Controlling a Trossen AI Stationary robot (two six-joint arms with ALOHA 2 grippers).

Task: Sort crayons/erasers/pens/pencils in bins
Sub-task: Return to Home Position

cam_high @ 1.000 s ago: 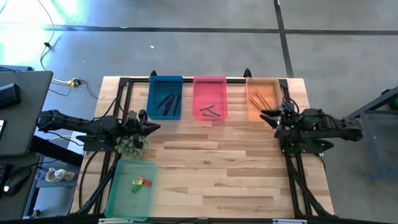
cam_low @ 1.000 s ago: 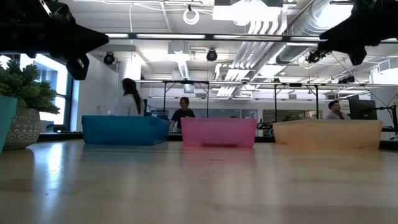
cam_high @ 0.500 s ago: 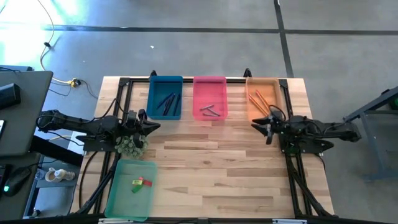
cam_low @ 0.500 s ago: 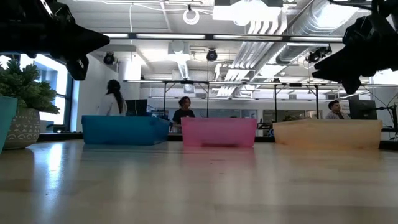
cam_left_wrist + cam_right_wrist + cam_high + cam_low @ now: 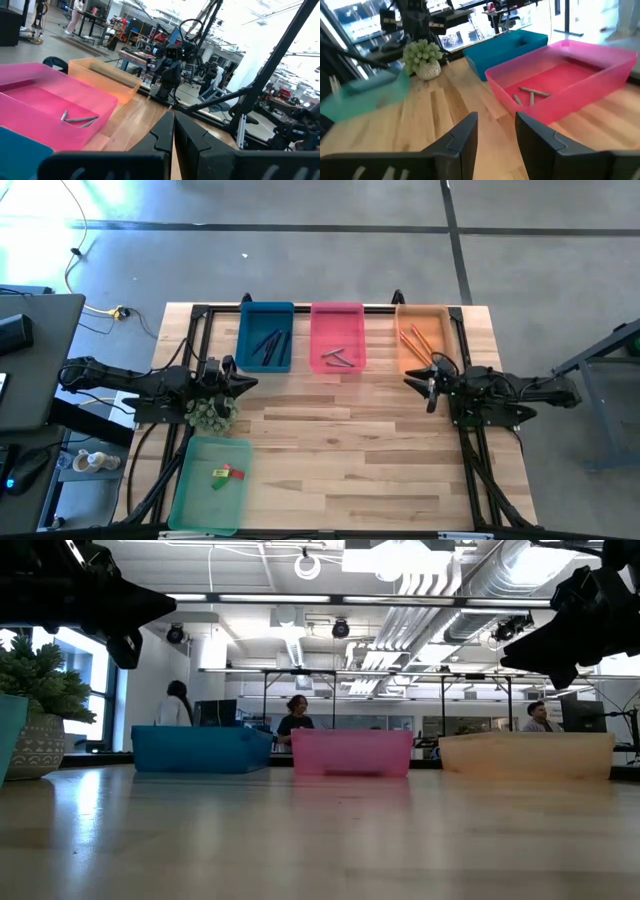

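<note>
Along the far edge stand three bins: a blue one [image 5: 266,336] with dark pens [image 5: 270,345], a pink one [image 5: 337,338] with grey crayons [image 5: 340,358], and an orange one [image 5: 422,338] with pencils [image 5: 415,340]. A green bin [image 5: 211,483] at the near left holds the erasers [image 5: 228,473]. My left gripper [image 5: 245,383] hovers shut and empty at the left side, pointing level toward the right. Just in front of the orange bin, my right gripper [image 5: 418,380] hangs above the table, open with nothing between its fingers [image 5: 465,137].
A small potted plant [image 5: 212,413] stands beside my left gripper, between it and the green bin. Black frame rails [image 5: 470,470] run along the table's left, right and far sides. The wooden tabletop [image 5: 350,450] stretches between the arms. People [image 5: 293,718] are in the room beyond.
My right gripper has sunk toward the table and come a little toward its left edge, now in front of the orange bin, still open. My left gripper has kept still.
</note>
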